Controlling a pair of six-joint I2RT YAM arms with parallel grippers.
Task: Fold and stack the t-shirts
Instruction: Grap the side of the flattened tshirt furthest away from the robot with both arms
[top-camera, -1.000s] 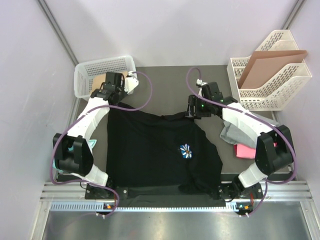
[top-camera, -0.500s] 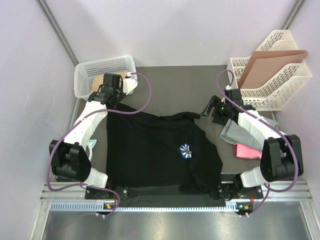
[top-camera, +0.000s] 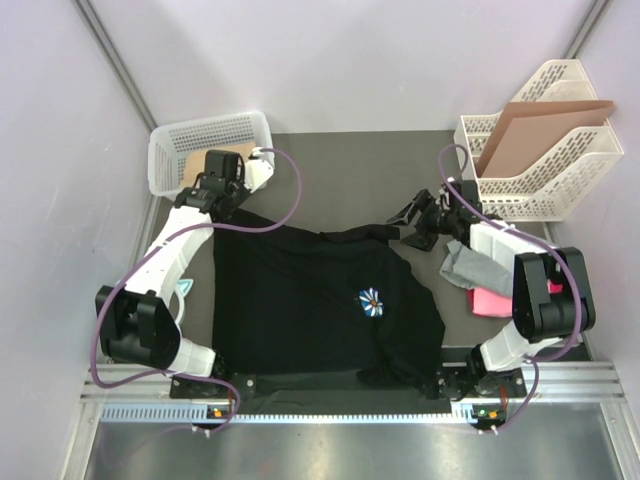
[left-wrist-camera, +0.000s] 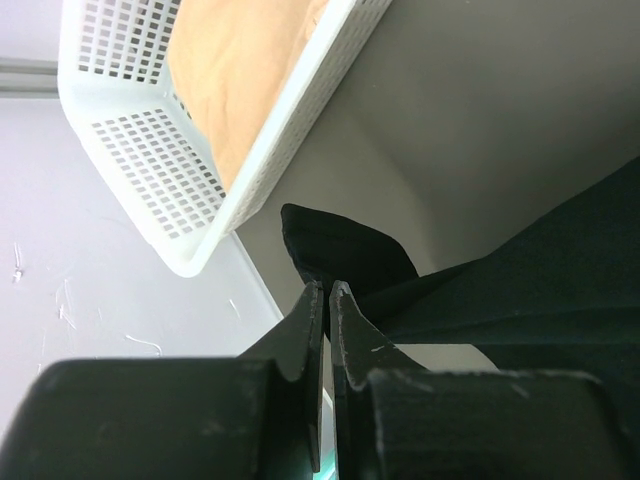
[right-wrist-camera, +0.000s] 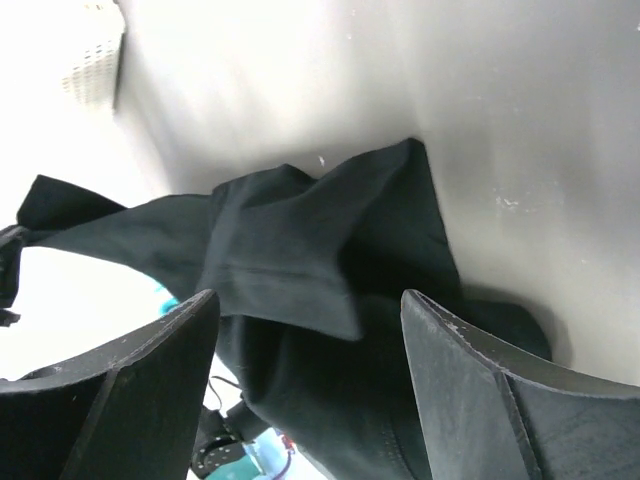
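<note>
Grey tabletop — black t-shirt spread across it, logo up.
Left gripper pinches the far-left hem corner, jaws closed on cloth; right gripper hovers over the far-right sleeve, jaws wide apart — grey t-shirt just beside.
</note>
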